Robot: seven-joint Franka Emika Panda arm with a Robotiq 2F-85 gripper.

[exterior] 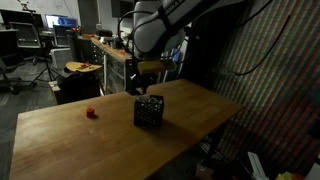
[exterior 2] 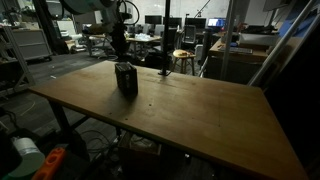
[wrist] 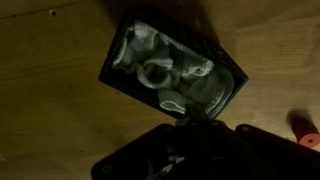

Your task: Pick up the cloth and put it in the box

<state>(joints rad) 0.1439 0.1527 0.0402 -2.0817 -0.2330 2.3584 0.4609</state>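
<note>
Bench (exterior: 80, 140): a wooden top that carries the items in both exterior views.

Box (exterior: 148, 110): a black container with perforated sides, standing upright at centre frame in this exterior view. In the other exterior view (exterior 2: 126, 78) it sits upper left of centre, on the far part of the bench. The wrist view looks down into it from above, with its dark wall (wrist: 112, 62) enclosing the upper middle of the frame.

Cloth (wrist: 160, 65): pale grey-white fabric lying bunched in folds inside the box, within its walls. It is seen best in the wrist view. The exterior views are too dark and distant to show it in detail.

End effector (wrist: 193, 118): it enters from the bottom of the wrist view with its dark fingers drawn together, clenched, just at the lower edge of the box. The frame is too dark to tell whether any fabric is pinched between the fingers. In an exterior view the end effector (exterior: 150, 80) hangs directly above the box, close to its top. The other exterior view shows the same, with the end effector (exterior 2: 120, 55) just over the box and the arm rising toward the upper left.

Small red object (exterior: 91, 113): it lies on the bench left of the box and apart from it. It also shows at the right edge of the wrist view (wrist: 308, 128).
</note>
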